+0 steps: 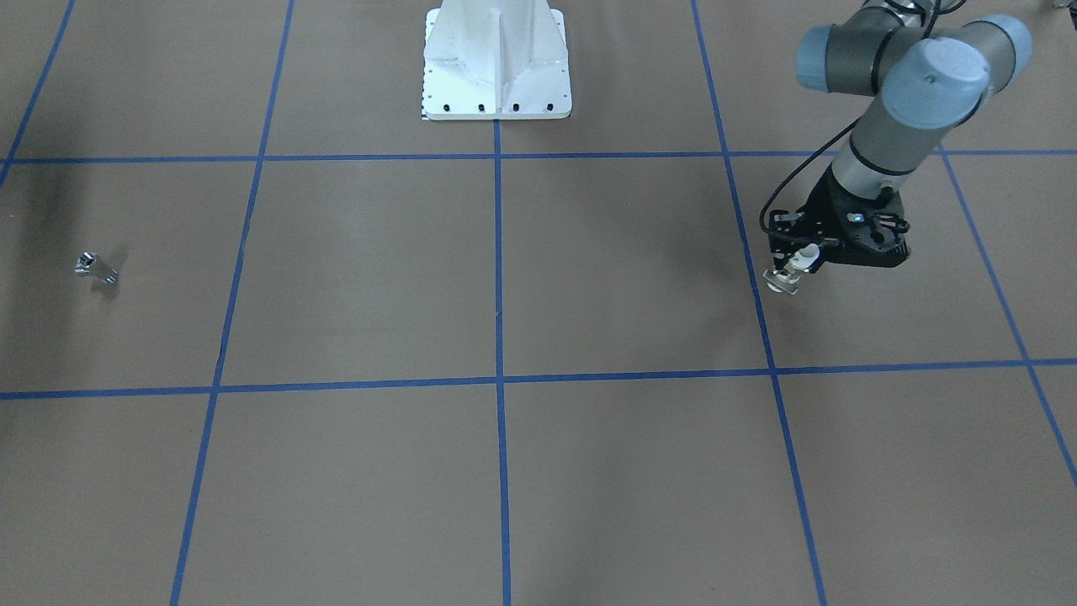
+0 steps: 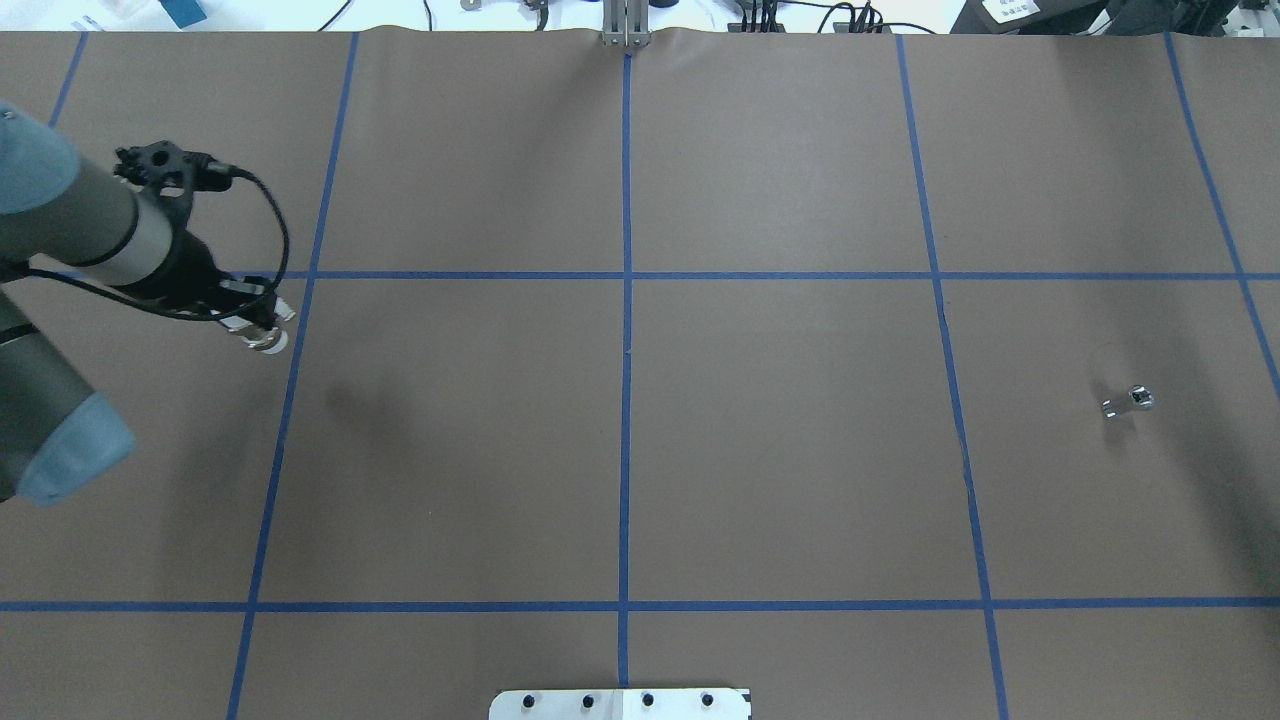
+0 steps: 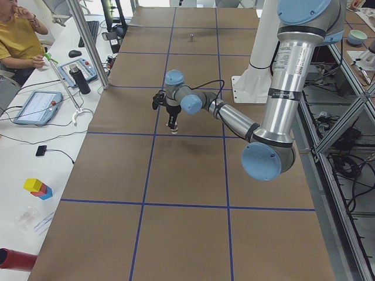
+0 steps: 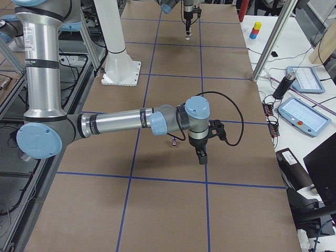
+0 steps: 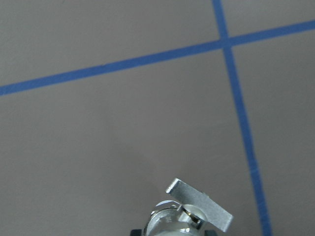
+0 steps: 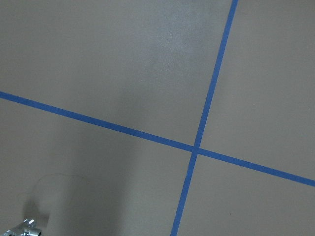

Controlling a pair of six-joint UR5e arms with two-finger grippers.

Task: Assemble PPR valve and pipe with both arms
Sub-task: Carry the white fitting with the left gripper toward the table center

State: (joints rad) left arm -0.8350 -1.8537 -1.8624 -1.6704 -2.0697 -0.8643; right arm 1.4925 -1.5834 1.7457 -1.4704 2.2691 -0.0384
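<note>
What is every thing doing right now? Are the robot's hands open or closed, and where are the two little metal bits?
Left gripper: shut on the PPR valve.
PPR valve: held up in the air over the table, not joined to the pipe.
Pipe: lying loose on the table, nothing touching it.
Right gripper: hangs near the pipe without touching it; cannot tell if it is open or shut.

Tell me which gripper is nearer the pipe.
Right. The right gripper is close beside the pipe. The left gripper, holding the valve, is far away on the opposite side.
</note>
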